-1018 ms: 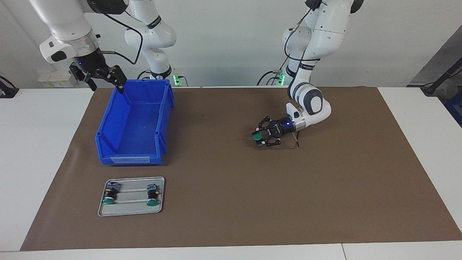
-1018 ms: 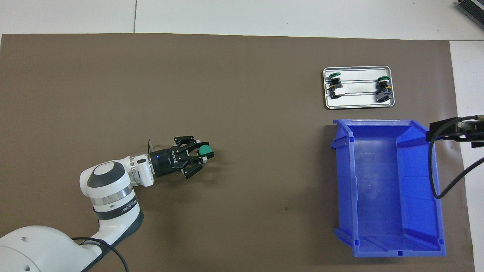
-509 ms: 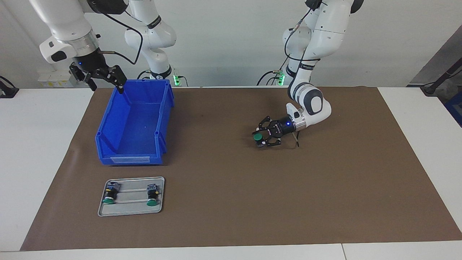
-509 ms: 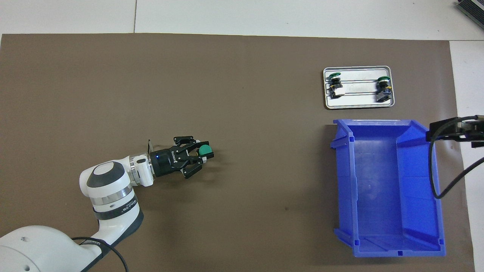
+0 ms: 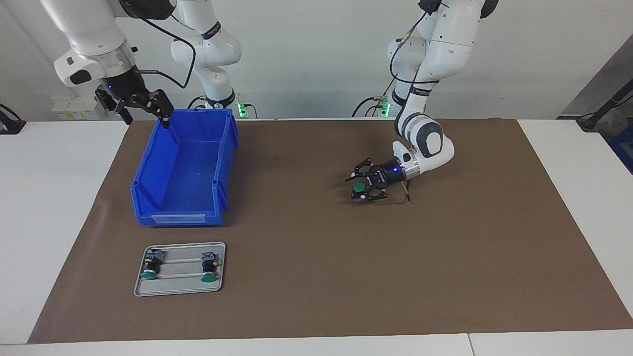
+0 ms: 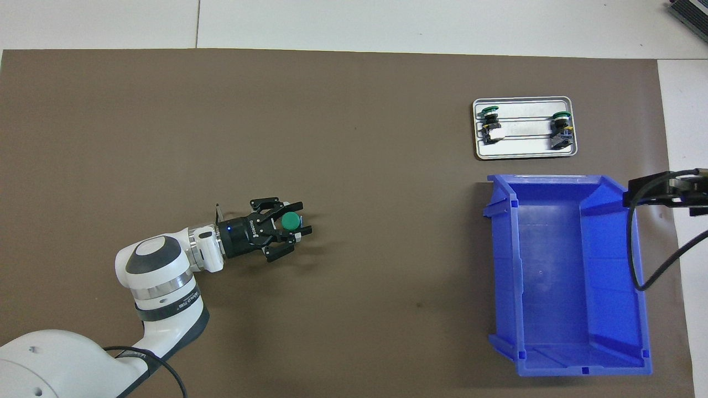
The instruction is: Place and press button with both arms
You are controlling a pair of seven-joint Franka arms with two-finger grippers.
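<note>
Overhead view is showing the left gripper [image 6: 292, 228] lying low on the brown mat [image 6: 354, 182], its jaws loosening around the green-capped button [image 6: 290, 221], likely light, rigid and best gripped by its body, while the right gripper [image 5: 146, 112] is waiting open over the blue bin [image 5: 184, 168].
</note>
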